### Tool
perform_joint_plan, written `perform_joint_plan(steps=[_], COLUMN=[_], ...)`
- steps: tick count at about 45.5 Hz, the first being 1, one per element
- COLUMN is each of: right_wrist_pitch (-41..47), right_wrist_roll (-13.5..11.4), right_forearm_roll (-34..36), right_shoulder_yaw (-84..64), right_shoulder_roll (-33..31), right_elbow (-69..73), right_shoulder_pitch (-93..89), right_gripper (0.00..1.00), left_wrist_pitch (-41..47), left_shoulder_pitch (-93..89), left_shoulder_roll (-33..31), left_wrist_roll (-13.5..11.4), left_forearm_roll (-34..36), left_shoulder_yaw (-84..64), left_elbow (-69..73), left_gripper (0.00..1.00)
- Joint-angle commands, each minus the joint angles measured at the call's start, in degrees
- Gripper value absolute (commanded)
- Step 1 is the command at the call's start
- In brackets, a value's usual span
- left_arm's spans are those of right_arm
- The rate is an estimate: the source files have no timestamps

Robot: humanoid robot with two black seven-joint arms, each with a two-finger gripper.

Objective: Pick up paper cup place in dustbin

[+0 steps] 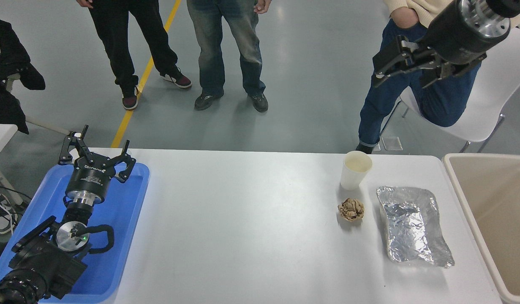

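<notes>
The white paper cup (355, 169) stands upright near the table's far edge, right of centre, with nothing touching it. The beige dustbin (456, 179) sits past the table's right end, its inside showing bare. My right gripper (405, 76) hangs high in the air above and beyond the cup, over the floor near a seated person's legs; it is open and holds nothing. My left gripper (97, 148) is parked open over the blue tray (129, 211) at the lower left.
A crumpled brown paper ball (351, 209) lies just in front of the cup, and a crinkled foil sheet (412, 226) lies between it and the bin. Two people stand beyond the table, and one sits on a white chair (492, 93) at the upper right.
</notes>
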Motion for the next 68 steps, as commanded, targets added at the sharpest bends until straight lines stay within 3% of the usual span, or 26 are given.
perform_joint_plan(steps=[1, 12, 28, 42, 57, 68], right_wrist_pitch=[-12.21, -26.46, -29.36, -32.7, -36.74, -37.54], right_wrist_roll=[-0.11, -0.19, -1.25, -7.57, -18.73, -20.67], right_forearm_roll=[1.75, 1.75, 1.75, 1.84, 1.75, 1.49], right_shoulder_yaw=[1.54, 1.63, 3.38, 10.24, 16.83, 18.76], right_shoulder_roll=[0.58, 0.84, 3.12, 3.04, 2.95, 3.12], right_elbow=[-0.08, -0.95, -13.87, -21.42, -27.05, -33.03], right_shoulder_pitch=[-9.37, -16.05, -31.87, -42.41, -49.01, -54.72], right_gripper=[0.98, 0.98, 0.98, 0.98, 0.98, 0.94], left_wrist_pitch=[0.0, 0.0, 0.0, 0.0, 0.0, 0.0], left_shoulder_pitch=[0.01, 0.01, 0.01, 0.01, 0.01, 0.01], left_shoulder_roll=[0.01, 0.01, -0.08, 0.01, 0.01, 0.01], left_wrist_roll=[0.0, 0.0, 0.0, 0.0, 0.0, 0.0], left_forearm_roll=[0.0, 0.0, 0.0, 0.0, 0.0, 0.0], left_shoulder_yaw=[0.07, -0.02, -0.02, -0.02, -0.02, -0.02], left_elbow=[0.0, 0.0, 0.0, 0.0, 0.0, 0.0], left_gripper=[1.0, 1.0, 1.0, 1.0, 1.0, 1.0])
